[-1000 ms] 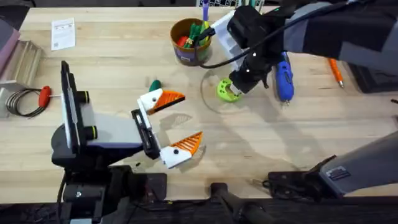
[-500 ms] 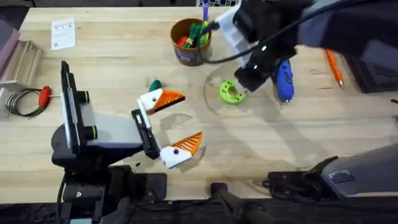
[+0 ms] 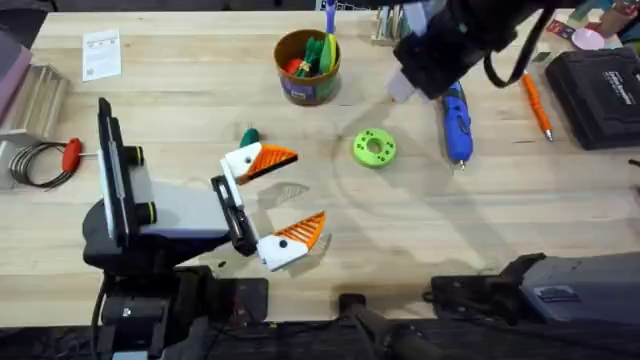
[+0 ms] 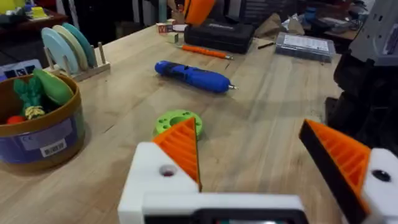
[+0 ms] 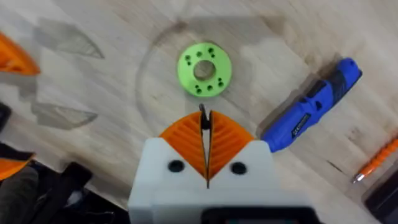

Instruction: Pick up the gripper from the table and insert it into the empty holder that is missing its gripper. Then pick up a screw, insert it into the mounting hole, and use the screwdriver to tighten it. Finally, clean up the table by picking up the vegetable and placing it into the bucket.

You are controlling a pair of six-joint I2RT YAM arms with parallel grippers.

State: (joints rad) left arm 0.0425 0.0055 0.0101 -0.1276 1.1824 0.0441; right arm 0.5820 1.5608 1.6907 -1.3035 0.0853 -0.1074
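Right gripper [image 5: 206,127] pinched nearly closed on a thin dark screw-like pin, orange pads almost touching, poised beyond the lime-green disc [image 5: 204,68]; overhead it sits raised at the table's far side, just beside the blue screwdriver [image 3: 457,122] — screwdriver lying flat on the wood, an orange-handled tool [image 3: 535,106] near it. Left gripper [image 3: 272,202] spread wide, both orange pads mounted, holding nothing; bucket [image 3: 307,66] stands at the far edge with toy vegetables inside — a dark green piece [image 3: 248,136] lies on the table just beyond the left gripper.
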